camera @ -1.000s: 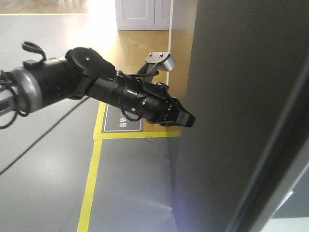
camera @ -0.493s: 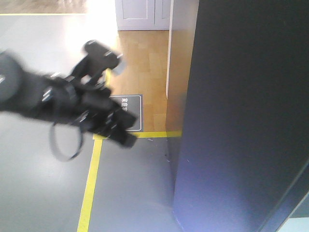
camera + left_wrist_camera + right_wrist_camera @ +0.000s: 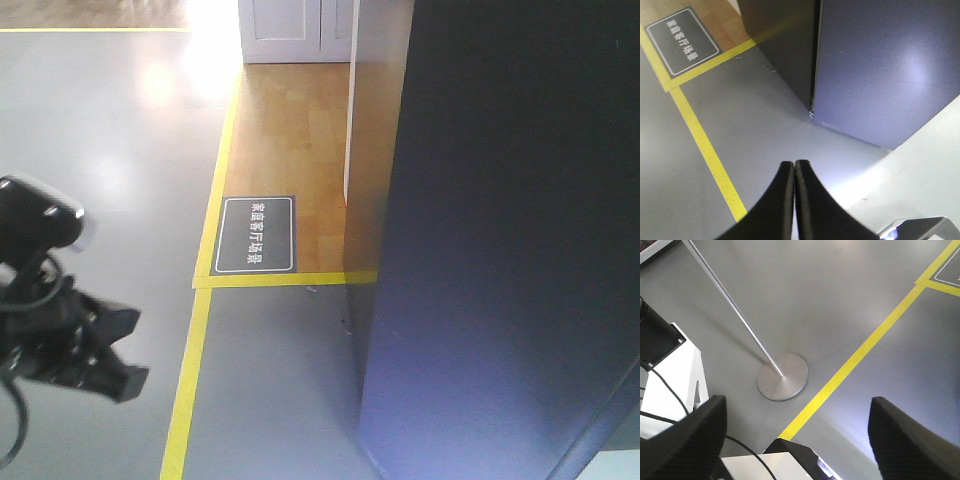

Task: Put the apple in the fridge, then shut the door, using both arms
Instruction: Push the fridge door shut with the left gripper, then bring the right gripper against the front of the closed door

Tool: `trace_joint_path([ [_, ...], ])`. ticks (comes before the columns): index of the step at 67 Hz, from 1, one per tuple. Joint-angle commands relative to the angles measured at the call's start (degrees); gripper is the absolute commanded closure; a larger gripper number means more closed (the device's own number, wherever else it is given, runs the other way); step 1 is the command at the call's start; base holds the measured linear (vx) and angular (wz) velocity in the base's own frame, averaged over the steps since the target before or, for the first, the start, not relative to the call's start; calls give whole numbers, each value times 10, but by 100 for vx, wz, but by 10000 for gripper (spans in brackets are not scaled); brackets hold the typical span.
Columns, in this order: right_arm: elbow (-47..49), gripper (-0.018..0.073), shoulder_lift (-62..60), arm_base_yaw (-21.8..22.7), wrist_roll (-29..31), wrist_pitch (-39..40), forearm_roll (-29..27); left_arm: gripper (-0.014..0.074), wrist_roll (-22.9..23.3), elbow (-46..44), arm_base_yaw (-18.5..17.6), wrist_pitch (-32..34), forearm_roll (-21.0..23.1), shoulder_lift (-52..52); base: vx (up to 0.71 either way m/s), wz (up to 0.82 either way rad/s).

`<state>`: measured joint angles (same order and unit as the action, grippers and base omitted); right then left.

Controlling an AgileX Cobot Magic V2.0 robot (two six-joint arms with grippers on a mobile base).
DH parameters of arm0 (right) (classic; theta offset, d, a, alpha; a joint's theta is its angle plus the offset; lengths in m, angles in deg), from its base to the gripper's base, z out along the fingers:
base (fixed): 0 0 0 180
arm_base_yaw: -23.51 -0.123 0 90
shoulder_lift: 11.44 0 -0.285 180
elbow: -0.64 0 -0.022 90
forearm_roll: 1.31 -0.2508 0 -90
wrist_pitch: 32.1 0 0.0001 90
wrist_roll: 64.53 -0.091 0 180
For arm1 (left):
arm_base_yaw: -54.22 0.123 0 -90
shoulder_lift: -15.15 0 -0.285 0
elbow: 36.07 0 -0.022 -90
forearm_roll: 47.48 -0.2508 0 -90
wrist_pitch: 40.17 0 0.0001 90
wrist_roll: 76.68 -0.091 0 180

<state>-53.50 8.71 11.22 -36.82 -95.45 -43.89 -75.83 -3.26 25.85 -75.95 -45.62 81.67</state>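
Note:
The dark grey fridge (image 3: 375, 150) stands at the right of the front view. Its door (image 3: 500, 250) lies flush against the body and no white interior shows. In the left wrist view the door (image 3: 890, 70) meets the fridge side (image 3: 782, 45) at a thin seam. The apple is out of view. My left gripper (image 3: 128, 378) hangs low at the left, well away from the door. Its fingers (image 3: 787, 200) are pressed together with nothing between them. My right gripper (image 3: 797, 435) is wide open and empty, pointing at the floor.
The grey floor carries yellow tape lines (image 3: 190, 380) and a dark sign (image 3: 257, 234) on wood flooring. A metal pole on a round base (image 3: 782, 377) stands under the right gripper. The robot's white base (image 3: 670, 375) and cables are at the left.
The left arm has pulled back from the door, to the left. The door has swung flush with the fridge.

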Motion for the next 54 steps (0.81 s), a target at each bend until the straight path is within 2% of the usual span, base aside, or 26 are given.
trace_joint_path([
  [1,13,3,6,3,3,24,-22,603,37,11,1,35,-19,-35,0,0],
  [8,13,3,6,3,3,25,-24,603,79,38,1,35,-46,-62,0,0],
  [19,13,3,6,3,8,38,-14,603,155,72,1,34,-124,-97,0,0],
  [26,15,10,7,3,4,64,-5,603,161,79,1,29,-155,-108,0,0],
  [33,21,48,25,3,-26,99,19,603,161,79,1,30,-157,-108,0,0],
  [40,36,132,57,3,-65,101,82,603,162,79,1,28,-155,-108,0,0],
  [45,54,229,84,3,-97,99,134,603,162,79,1,28,-155,-108,0,0],
  [54,88,414,131,3,-113,102,191,603,162,79,1,28,-155,-108,0,0],
])
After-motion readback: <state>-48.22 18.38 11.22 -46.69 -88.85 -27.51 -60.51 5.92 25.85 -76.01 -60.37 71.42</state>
